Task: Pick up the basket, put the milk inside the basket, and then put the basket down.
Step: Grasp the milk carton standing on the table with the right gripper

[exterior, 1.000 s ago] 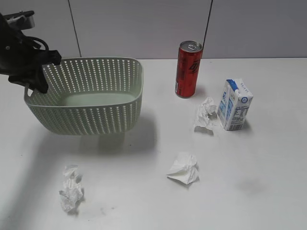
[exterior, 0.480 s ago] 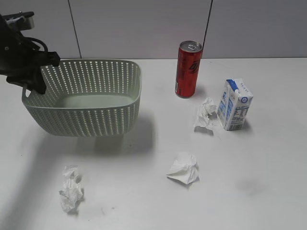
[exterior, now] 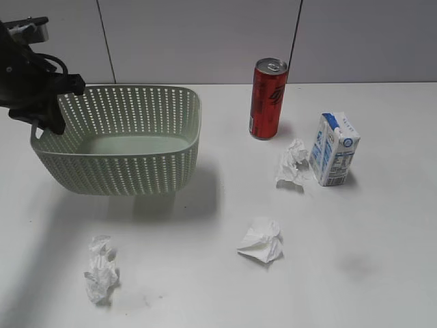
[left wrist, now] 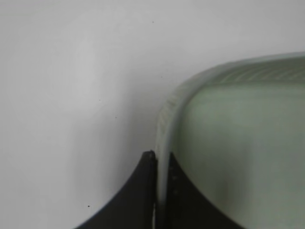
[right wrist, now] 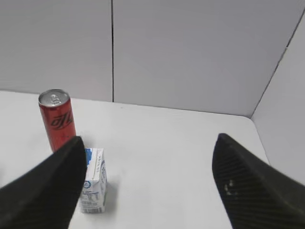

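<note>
- Risk 1: my left pincer [left wrist: 161, 191] has the basket [exterior: 130, 147] by 1 thin end rim only. The basket hangs about level, its far end clear of the worktop [exterior: 355, 273]. I judge that a jerk or twist could let the rim slide out of the pincer, or the basket swing.
- Risk 2: the milk carton [exterior: 334, 149] stands well apart from the basket, with a crumpled paper [exterior: 292, 162] touching or just beside it and the red drink can [exterior: 268, 98] near. A sloppy approach by my right pincer [right wrist: 147, 191] could tip the carton or drag the paper along.
- Risk 3: dropping the carton into a 1-sided hold adds weight off-centre. I judge the grip could give then.
- Left pincer: closed down hard on the basket rim, 1 finger either side of the wall, the pale green edge pinched between them in the left wrist view.
- Right pincer: spread wide, holding and touching nothing. It hovers above the worktop, with the carton and can in view beyond its left finger.
- 2 more paper wads [exterior: 261, 240] lie on the near worktop, clear of both pincers.
</note>
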Tool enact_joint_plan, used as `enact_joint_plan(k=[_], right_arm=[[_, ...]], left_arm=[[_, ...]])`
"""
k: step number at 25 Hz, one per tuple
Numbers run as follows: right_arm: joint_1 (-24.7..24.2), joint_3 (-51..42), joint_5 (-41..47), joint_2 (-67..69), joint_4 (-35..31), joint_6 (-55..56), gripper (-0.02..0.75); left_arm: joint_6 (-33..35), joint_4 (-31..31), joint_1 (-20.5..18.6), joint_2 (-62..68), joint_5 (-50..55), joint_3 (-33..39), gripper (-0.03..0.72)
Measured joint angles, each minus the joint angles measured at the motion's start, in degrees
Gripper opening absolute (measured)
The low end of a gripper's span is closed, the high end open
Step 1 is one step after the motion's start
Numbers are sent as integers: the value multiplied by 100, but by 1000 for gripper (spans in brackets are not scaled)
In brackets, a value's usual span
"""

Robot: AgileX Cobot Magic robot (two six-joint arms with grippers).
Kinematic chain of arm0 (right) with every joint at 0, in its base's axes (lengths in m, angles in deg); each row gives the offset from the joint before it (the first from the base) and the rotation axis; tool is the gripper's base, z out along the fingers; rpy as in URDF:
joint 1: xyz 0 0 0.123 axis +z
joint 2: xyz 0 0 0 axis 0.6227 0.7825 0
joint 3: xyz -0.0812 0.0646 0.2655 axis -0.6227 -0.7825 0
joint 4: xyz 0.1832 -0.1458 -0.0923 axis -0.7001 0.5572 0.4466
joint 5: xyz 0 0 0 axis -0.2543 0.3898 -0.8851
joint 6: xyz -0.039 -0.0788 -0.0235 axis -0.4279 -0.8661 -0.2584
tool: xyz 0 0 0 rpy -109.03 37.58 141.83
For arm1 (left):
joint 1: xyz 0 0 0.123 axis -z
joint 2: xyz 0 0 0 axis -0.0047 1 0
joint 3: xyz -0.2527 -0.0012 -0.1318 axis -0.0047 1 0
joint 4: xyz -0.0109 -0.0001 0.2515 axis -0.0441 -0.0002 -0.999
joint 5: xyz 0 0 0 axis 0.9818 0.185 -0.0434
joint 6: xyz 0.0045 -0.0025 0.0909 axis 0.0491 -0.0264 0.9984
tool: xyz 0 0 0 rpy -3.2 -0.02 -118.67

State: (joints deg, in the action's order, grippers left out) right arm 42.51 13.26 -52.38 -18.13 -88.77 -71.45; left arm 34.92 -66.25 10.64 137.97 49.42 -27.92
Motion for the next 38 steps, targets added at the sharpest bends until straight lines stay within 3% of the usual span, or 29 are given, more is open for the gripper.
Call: enact_joint_plan(k=[9,16,22,30,34,38], right_arm=[[827,2490,1419,3612,-69,-213,622],[906,3911,2655,5903,-174,226,622],[912,4543,3009,7055,-186,338,619],[912,4662,3087,7858,-192,344,583],[912,4662,3087,8032,-192,344,498],[912,4751,3195,8037,-175,344,328]], left_arm=[[0,0,0,0,16,0,-15],[0,-2,0,0,28,0,-15],[0,-2,0,0,34,0,-15],[0,-2,0,0,29,0,-15],[0,-2,0,0,29,0,-15],[0,-2,0,0,24,0,-15]])
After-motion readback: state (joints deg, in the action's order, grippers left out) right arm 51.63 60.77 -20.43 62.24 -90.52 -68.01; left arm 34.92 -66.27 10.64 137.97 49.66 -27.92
